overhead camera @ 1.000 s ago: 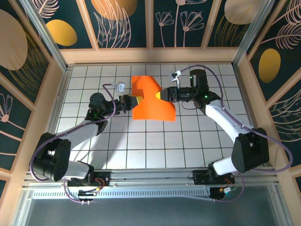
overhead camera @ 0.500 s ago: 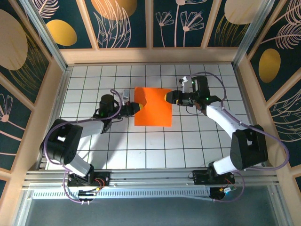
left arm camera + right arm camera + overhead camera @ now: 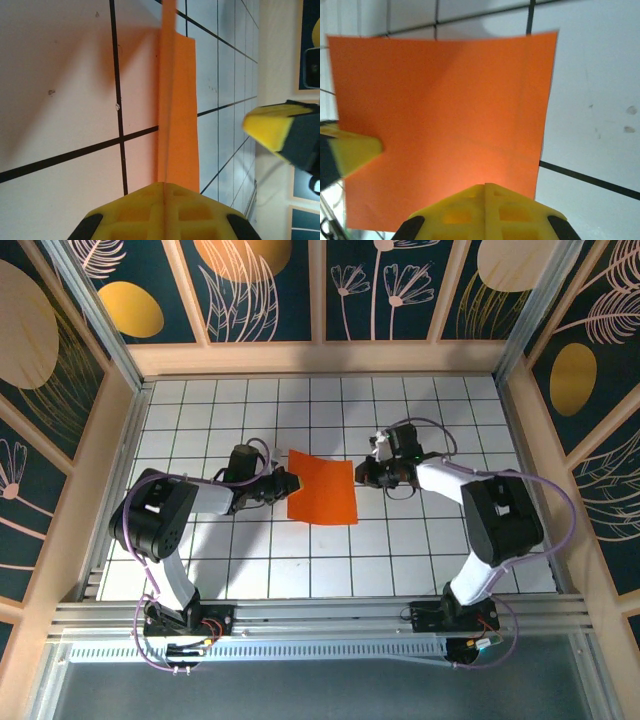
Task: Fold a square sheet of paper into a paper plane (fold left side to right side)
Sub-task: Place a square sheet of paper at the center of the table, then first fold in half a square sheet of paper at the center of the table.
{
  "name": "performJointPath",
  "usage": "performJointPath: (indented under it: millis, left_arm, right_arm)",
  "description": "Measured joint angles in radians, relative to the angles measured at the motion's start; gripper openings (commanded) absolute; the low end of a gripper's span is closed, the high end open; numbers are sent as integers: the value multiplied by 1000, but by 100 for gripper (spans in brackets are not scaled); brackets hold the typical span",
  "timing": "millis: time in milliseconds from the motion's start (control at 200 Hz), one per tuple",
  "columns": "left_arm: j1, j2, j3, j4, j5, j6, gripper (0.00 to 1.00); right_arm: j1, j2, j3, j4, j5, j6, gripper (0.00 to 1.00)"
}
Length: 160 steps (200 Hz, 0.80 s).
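The square sheet of paper [image 3: 322, 490], bright orange, lies nearly flat in the middle of the tiled table. My left gripper [image 3: 284, 483] is shut on the sheet's left edge. In the left wrist view the paper [image 3: 177, 115] runs edge-on straight out of the closed left gripper [image 3: 165, 185]. My right gripper [image 3: 360, 474] sits at the sheet's right edge. In the right wrist view the right gripper [image 3: 485, 186] has its jaws pressed together over the broad orange face [image 3: 445, 110], not around an edge. I cannot tell whether it touches the paper.
White grid tiles [image 3: 420, 540] spread on all sides of the sheet. A wooden frame [image 3: 320, 358] with patterned walls bounds the table. Cables loop over both wrists. Each wrist view catches the other gripper's yellow fingertip [image 3: 272, 131] [image 3: 355, 151].
The sheet, held up and curled between both grippers a second ago, has come down flat and nearer to me. Both arms pulled in with it. The right gripper's jaws closed.
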Motion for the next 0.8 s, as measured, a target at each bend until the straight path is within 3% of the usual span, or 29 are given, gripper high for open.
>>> performJointPath:
  millis: [370, 801]
  left_arm:
    - [-6, -3, 18, -67, -10, 34, 40]
    - [-42, -53, 88, -108, -10, 40, 52]
  right_arm:
    - [42, 120, 11, 5, 43, 0, 0]
    - [51, 122, 14, 5, 66, -1, 0]
